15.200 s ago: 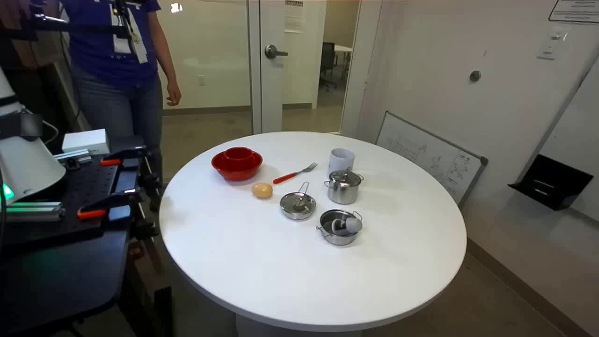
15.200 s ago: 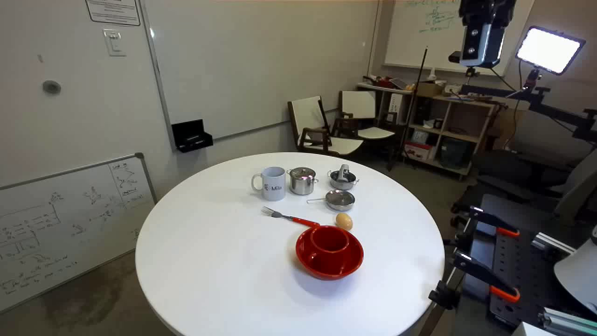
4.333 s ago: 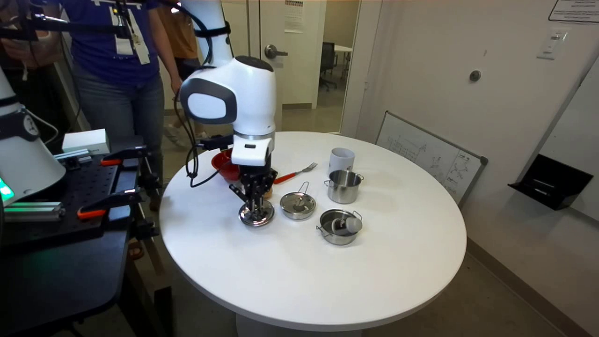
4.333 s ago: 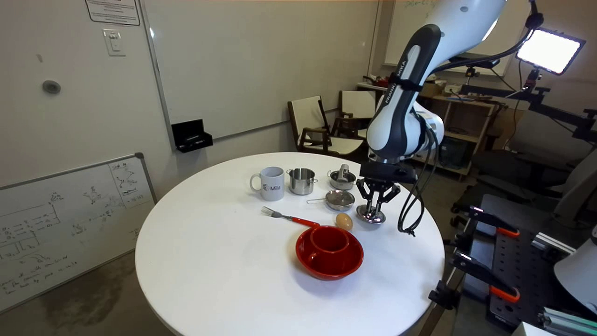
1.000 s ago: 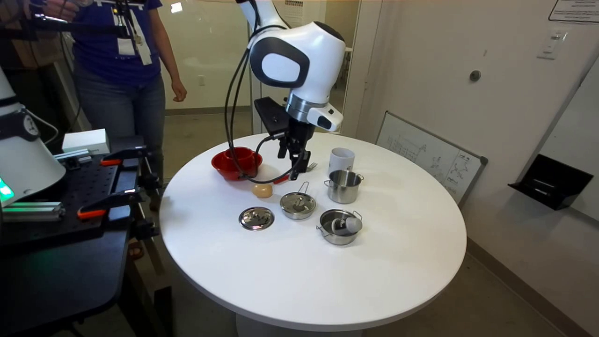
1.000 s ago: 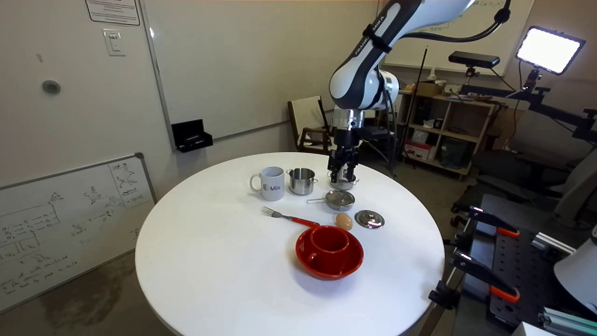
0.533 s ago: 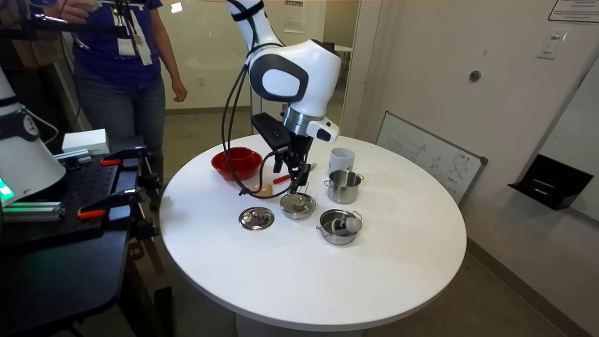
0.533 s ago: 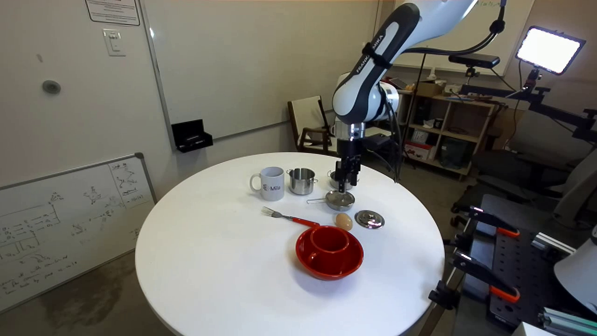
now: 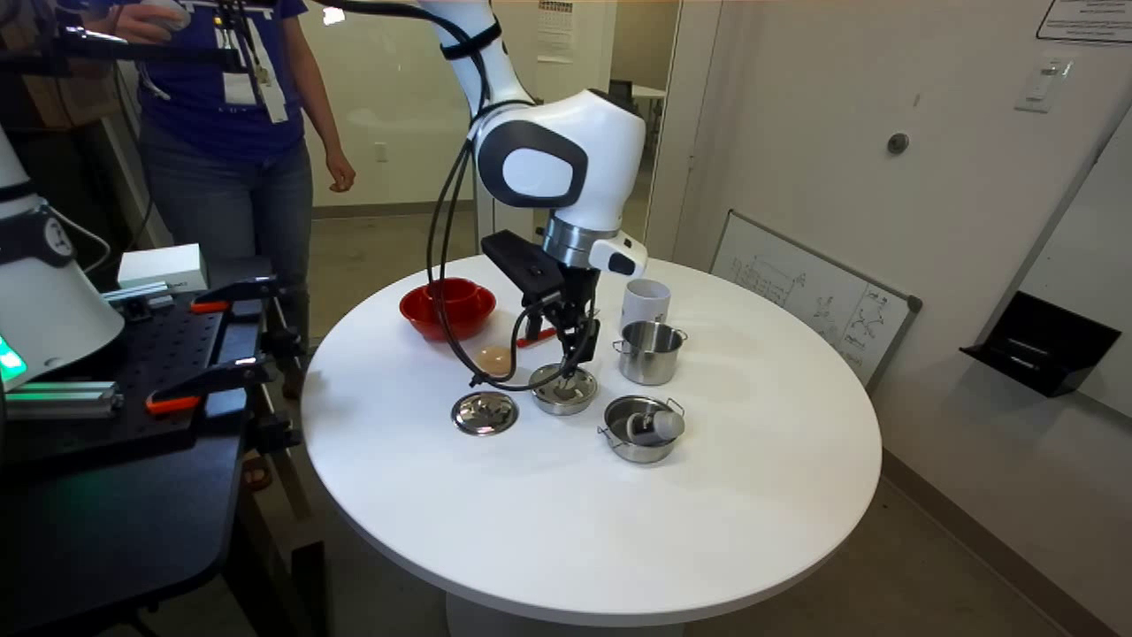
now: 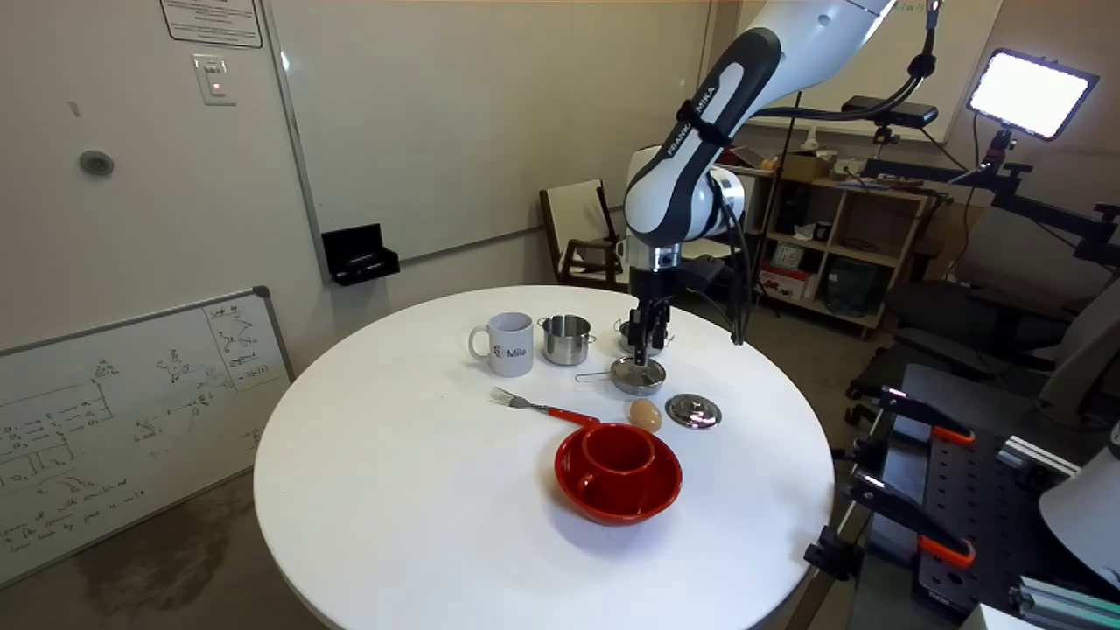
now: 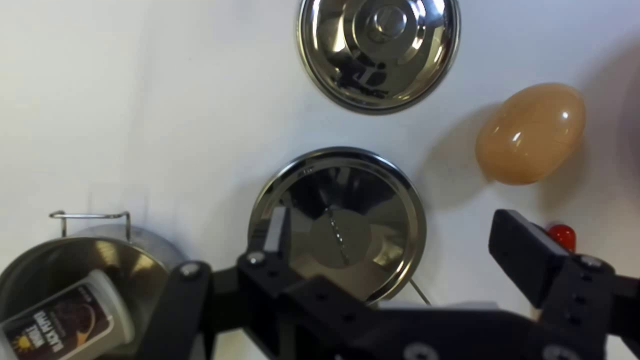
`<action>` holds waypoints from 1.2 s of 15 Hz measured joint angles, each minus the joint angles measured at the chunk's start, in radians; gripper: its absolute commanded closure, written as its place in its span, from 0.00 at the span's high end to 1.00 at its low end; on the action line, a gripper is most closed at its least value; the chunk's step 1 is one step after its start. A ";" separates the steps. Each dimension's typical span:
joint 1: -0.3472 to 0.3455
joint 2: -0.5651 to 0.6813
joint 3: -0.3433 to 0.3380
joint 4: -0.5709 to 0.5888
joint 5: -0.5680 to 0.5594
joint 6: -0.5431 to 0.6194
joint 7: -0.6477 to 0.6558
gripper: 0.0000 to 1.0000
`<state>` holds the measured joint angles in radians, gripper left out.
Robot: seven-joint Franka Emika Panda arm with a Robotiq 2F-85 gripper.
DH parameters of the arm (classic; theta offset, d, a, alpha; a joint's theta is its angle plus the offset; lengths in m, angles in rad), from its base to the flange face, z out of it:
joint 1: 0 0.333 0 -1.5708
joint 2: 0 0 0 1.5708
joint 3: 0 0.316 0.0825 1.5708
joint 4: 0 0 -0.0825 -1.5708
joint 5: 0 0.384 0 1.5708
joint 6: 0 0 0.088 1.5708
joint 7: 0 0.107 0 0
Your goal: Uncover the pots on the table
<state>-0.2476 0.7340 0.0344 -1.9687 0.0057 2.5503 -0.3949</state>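
Note:
On the white table (image 9: 707, 522), a low steel pan (image 9: 563, 409) with a wire handle bears a flat lid (image 11: 345, 190) with a thin raised grip. My gripper (image 11: 390, 220) is open and empty, low over this lid; its left finger overlaps the lid and its right finger is beyond the rim. It also shows above the pan in both exterior views (image 9: 570, 354) (image 10: 645, 354). The tall steel pot (image 9: 650, 358) is uncovered. Its round knobbed lid (image 9: 485, 413) lies on the table. Another low pot (image 9: 630, 449) is uncovered and holds a pepper shaker (image 11: 65, 320).
An egg (image 11: 532, 132) lies near the pan, and a red-handled fork (image 10: 573, 416) beyond it. A red bowl (image 10: 612, 507) holds a red cup. A pale grey mug (image 10: 512, 346) stands by the tall pot. A cable (image 9: 438, 221) hangs from the arm close to the table.
The tall pot's lid was taken off and set on the table, then let go. My gripper has moved over the covered pan and has come down lower in the last second.

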 measured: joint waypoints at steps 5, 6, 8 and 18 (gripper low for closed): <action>-0.002 0.023 0.000 0.022 -0.003 0.001 -0.005 0.93; -0.002 0.028 0.000 0.027 -0.004 0.001 -0.005 0.86; -0.002 0.036 0.000 0.037 -0.007 0.001 -0.005 0.78; -0.008 0.094 0.000 0.092 -0.009 0.000 -0.009 0.20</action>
<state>-0.2559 0.8279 0.0339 -1.8763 -0.0029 2.5500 -0.4041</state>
